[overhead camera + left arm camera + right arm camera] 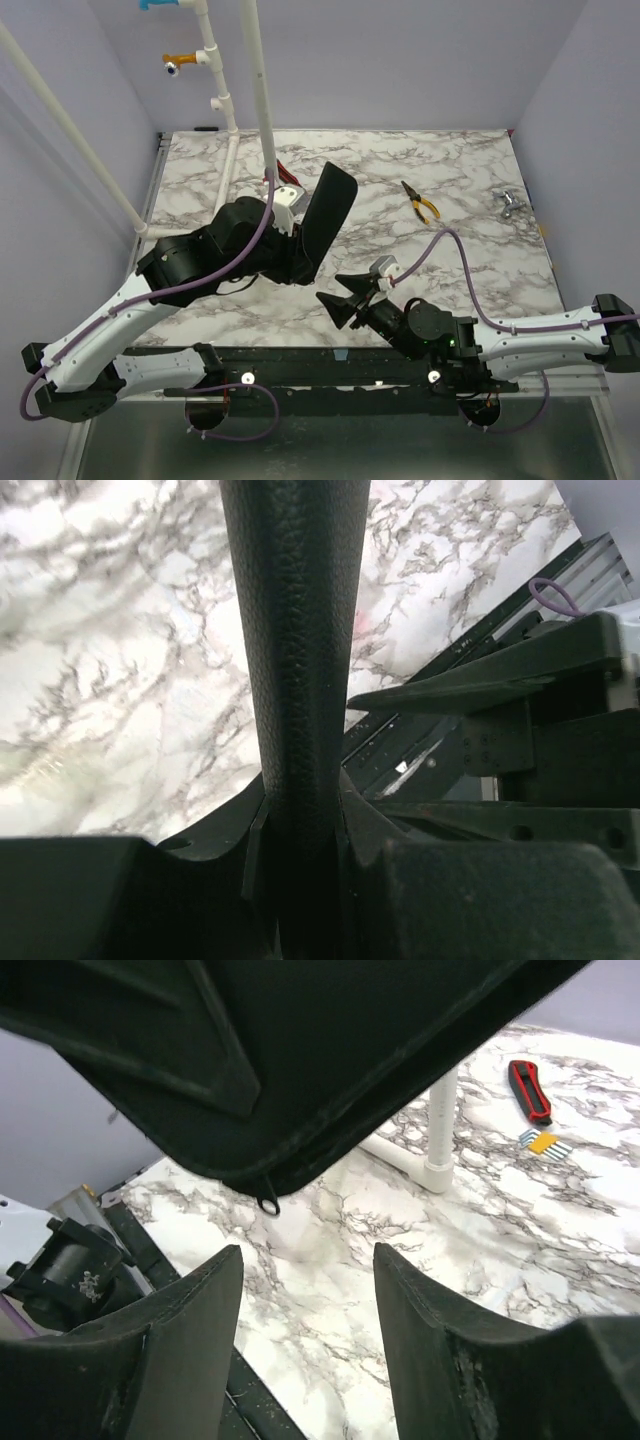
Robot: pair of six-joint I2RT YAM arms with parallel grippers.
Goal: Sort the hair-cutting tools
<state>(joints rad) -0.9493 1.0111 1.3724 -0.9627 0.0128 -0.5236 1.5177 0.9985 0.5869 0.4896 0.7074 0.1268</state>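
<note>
My left gripper [299,264] is shut on the edge of a black zippered case [326,218] and holds it upright above the table. In the left wrist view the case [296,630] runs up from between my fingers [300,825]. My right gripper [346,301] is open and empty just in front of and below the case; in its wrist view the case [300,1050] hangs over it, with the zip pull above my jaws [308,1260]. A small silver metal piece, seemingly the scissors [508,204], lies at the far right. The black comb is out of view.
Yellow-handled pliers [420,202] lie right of the case. A red-and-black-handled tool [530,1090] and a yellow-clipped set of hex keys [545,1142] lie beyond a white pipe post [441,1130]. White pipe frame [258,90] rises at the back left.
</note>
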